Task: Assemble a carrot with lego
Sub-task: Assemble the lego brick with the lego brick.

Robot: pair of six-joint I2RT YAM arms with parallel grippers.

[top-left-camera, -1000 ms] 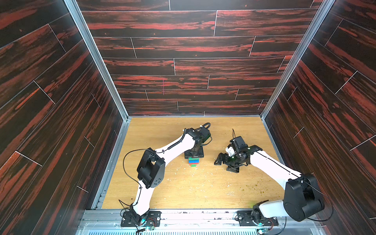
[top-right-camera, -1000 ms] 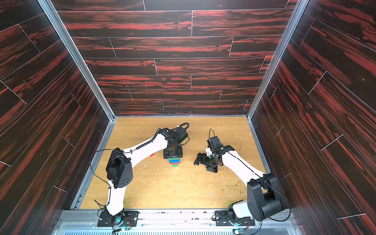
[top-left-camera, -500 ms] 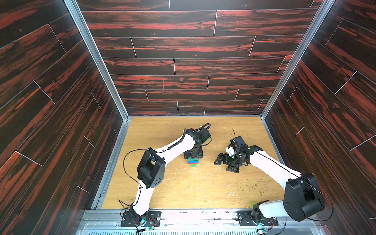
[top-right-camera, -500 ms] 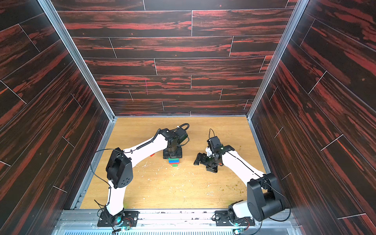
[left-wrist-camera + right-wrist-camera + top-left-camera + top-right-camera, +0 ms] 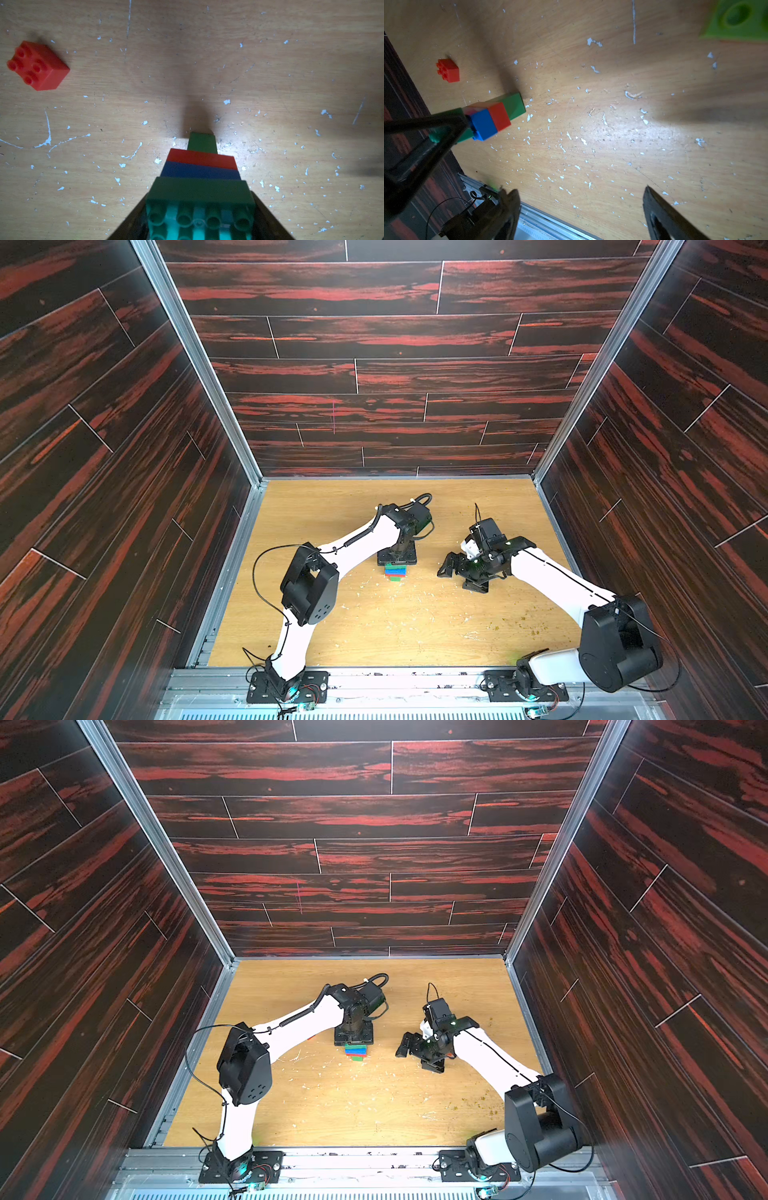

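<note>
On the table (image 5: 415,635), the carrot (image 5: 395,571) points down with its small green tip at the bottom. The tip looks like it touches the wood. The left gripper (image 5: 200,218) holds the carrot by the teal brick at its wide end, one finger on each side. The right gripper (image 5: 461,577) is just beside the carrot, with its fingers wide apart and nothing in them. A small red brick (image 5: 37,65) lies loose near the carrot. A lime brick (image 5: 735,20) lies farther from the carrot, past the right gripper.

The carrot is tall and its tip is tiny. If the left gripper lets go, I think the carrot will fall over. A hard push down could bend it and pop the bricks apart. If the right gripper swings in, it could bump the carrot sideways.
</note>
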